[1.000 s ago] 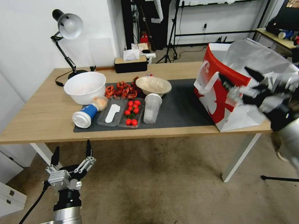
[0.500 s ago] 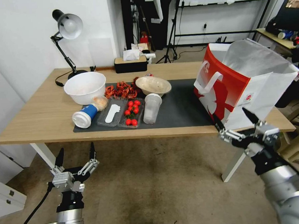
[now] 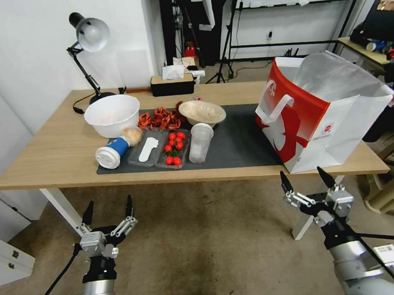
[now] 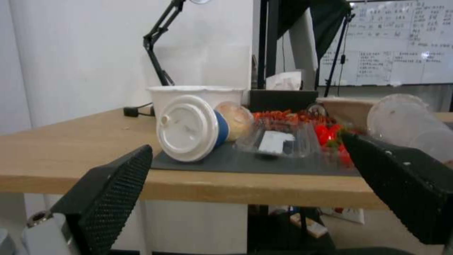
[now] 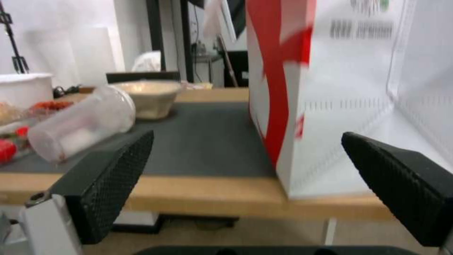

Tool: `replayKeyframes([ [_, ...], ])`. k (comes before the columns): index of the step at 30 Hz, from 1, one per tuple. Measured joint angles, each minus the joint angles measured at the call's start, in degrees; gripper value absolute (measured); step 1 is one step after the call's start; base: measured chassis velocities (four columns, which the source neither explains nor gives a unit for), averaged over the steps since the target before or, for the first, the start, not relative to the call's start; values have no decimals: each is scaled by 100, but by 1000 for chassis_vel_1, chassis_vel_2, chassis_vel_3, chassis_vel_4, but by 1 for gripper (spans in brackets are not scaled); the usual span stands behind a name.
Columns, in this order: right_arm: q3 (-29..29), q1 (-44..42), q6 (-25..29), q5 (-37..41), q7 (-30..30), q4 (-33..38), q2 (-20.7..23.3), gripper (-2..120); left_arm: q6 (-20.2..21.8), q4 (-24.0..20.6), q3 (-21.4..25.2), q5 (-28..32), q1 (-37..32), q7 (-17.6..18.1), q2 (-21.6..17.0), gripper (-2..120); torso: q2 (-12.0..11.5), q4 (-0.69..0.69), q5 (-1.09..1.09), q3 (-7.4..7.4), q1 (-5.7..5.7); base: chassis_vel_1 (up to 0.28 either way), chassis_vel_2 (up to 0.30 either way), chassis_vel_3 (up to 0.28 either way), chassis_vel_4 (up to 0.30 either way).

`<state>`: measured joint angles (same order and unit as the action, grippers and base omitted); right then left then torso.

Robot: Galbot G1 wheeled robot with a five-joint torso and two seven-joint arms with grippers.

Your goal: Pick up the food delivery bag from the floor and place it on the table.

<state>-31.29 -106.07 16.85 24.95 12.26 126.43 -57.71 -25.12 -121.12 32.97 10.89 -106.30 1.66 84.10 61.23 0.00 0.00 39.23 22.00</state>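
The red-and-white food delivery bag (image 3: 318, 110) stands upright on the right end of the light-wood table (image 3: 43, 151), mouth open and foil lining showing; its near corner (image 5: 302, 106) looms close in the right wrist view. My right gripper (image 3: 308, 181) hangs open just below and in front of the table's front edge, under the bag, holding nothing. Low at the left, over the brownish floor (image 3: 211, 248), my left gripper (image 3: 108, 207) is open too and empty, facing the table edge.
A white bowl stands beside the dark mat (image 3: 240, 141); on the mat lie a tipped blue cup (image 3: 111, 153), tomato trays (image 3: 173, 148), a clear cup (image 3: 200, 143) and a beige bowl (image 3: 202, 112). A desk lamp (image 3: 87, 36) and tissue box (image 3: 172, 82) stand behind. A white table leg (image 3: 316, 205) is beside the right arm.
My right gripper has dropped from beside the bag to below the table edge, leaving the bag standing on the table. The left gripper drifted slightly lower and to the right.
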Motion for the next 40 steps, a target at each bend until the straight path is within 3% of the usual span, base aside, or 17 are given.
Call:
replayKeyframes([
  [40, 151, 90, -47, 48, -138, -248, -82, 100, -68, 247, -70, -74, 46, 82, -61, 100, 0, 0, 0, 0, 1, 0, 0, 0, 0],
])
